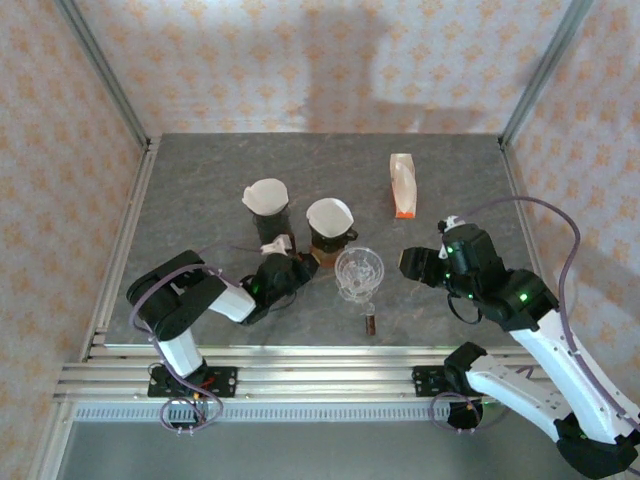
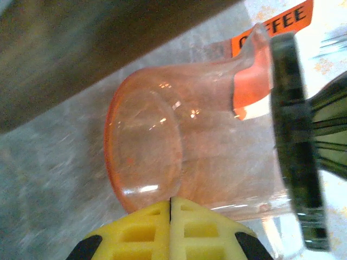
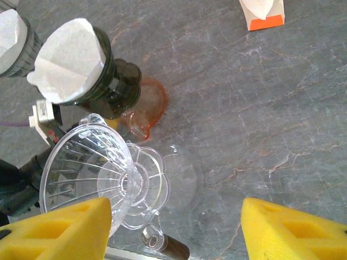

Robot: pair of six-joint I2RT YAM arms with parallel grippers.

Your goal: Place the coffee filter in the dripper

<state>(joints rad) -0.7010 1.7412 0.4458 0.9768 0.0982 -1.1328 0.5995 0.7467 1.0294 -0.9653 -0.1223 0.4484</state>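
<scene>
Left gripper (image 2: 171, 205), orange "COFFEE" label (image 2: 290, 19) beyond

Two dark drippers are counted, the left dark dripper (image 1: 271, 226) and the right dark dripper (image 1: 331, 241). Two seated paper filters are tallied, the left filter (image 1: 265, 194) and the right filter (image 1: 330, 213). One clear dripper (image 1: 358, 272) is logged. One orange-tinted glass server (image 3: 153, 100) is noted, one filter pack (image 1: 402, 185) is added, and one small dark handle (image 1: 371, 323) is marked down.
</scene>
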